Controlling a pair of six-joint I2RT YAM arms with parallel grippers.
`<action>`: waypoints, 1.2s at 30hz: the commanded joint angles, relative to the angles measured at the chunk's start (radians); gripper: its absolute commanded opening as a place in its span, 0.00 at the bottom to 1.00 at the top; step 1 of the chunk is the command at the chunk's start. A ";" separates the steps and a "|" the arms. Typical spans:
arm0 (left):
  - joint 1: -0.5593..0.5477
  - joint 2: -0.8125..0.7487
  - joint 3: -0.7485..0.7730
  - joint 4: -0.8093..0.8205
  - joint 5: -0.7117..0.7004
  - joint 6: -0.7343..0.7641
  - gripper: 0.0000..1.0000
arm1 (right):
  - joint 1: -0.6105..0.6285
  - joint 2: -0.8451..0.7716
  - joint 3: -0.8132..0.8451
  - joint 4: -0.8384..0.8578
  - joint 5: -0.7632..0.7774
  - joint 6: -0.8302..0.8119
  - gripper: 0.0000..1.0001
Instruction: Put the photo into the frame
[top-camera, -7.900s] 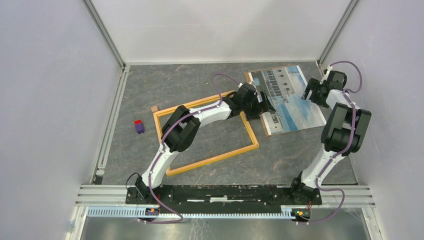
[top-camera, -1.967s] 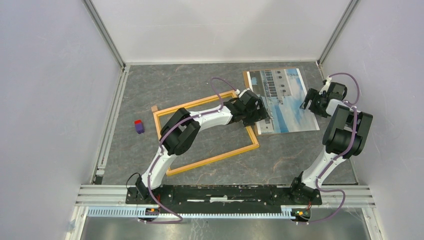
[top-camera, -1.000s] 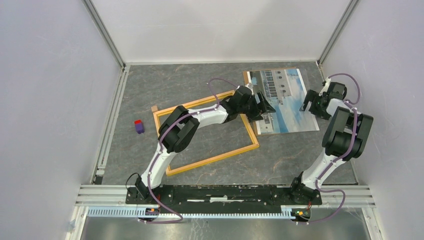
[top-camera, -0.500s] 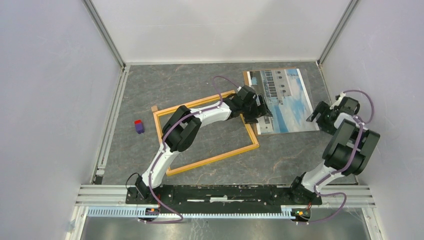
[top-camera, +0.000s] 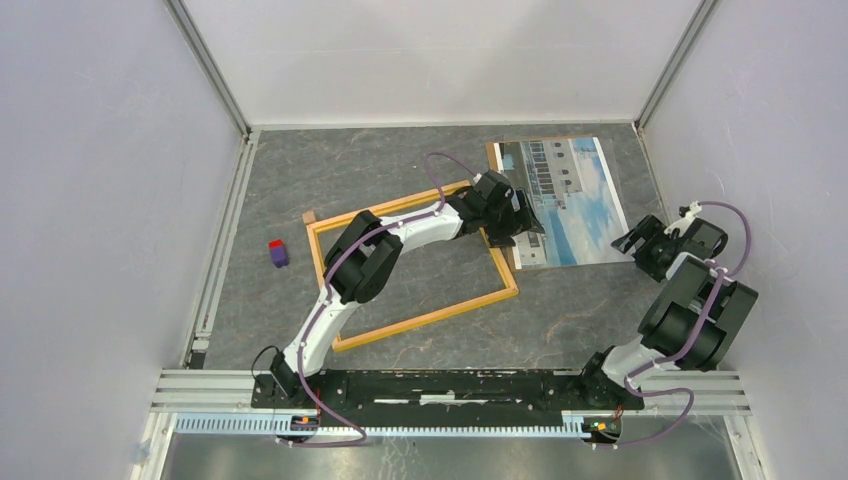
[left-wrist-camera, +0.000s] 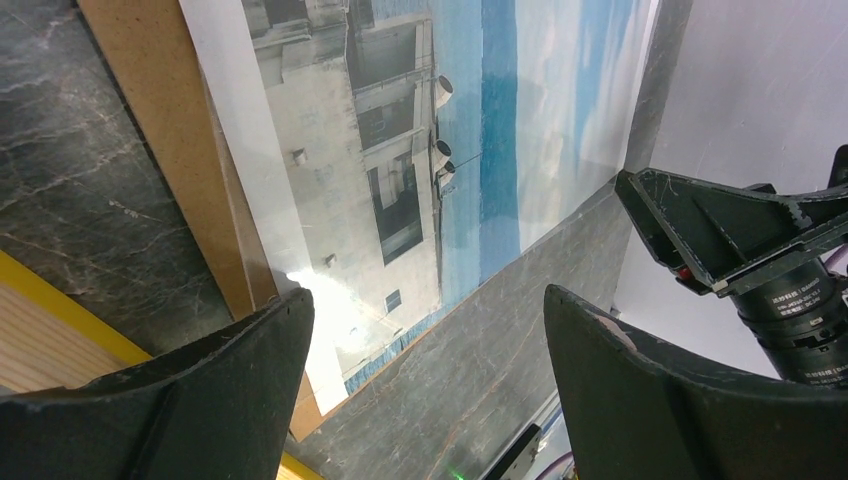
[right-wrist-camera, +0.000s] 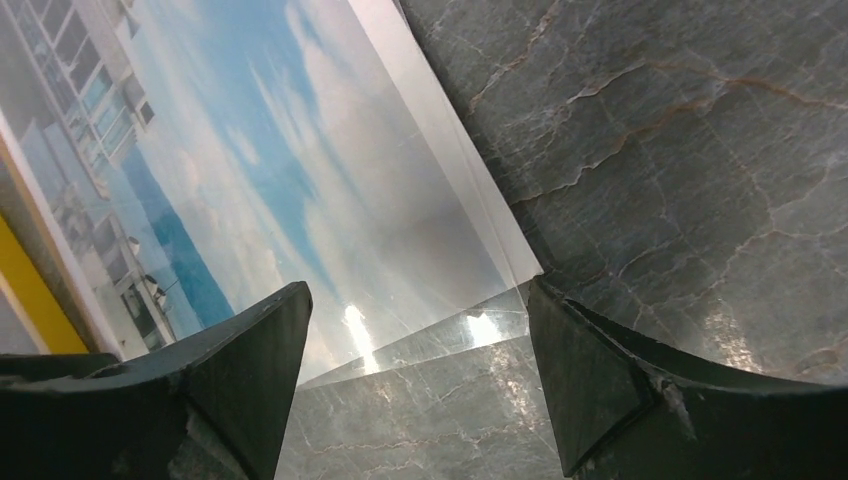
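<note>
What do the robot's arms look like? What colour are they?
The left arm and right arm are white tubes with chunky black joints, each trailing a thin purple cable. The left gripper and right gripper have two black wedge-shaped fingers each.

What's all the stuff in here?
photo: one, blue and pale, far right of the table, on the board
board: one, brown, under the photo
clear sheet: one, see-through, corner peeking past the photo
frame: one, orange-yellow, mid-table
block: one, red and purple, left of the frame
wood bit: one, brown, by the frame's far corner
table: one, grey, underneath
left gripper: one, black, open over the photo's left edge
right gripper: one, black, open by the photo's near right corner
</note>
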 joint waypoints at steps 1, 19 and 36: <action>0.005 0.054 0.021 -0.060 -0.024 -0.013 0.92 | -0.001 -0.018 -0.035 0.000 -0.143 0.042 0.84; 0.039 0.081 0.094 -0.093 -0.006 0.078 0.93 | -0.004 -0.063 -0.085 -0.024 -0.330 0.047 0.72; 0.142 0.113 0.117 -0.090 0.082 0.215 0.95 | 0.050 -0.033 -0.151 0.054 -0.353 0.079 0.70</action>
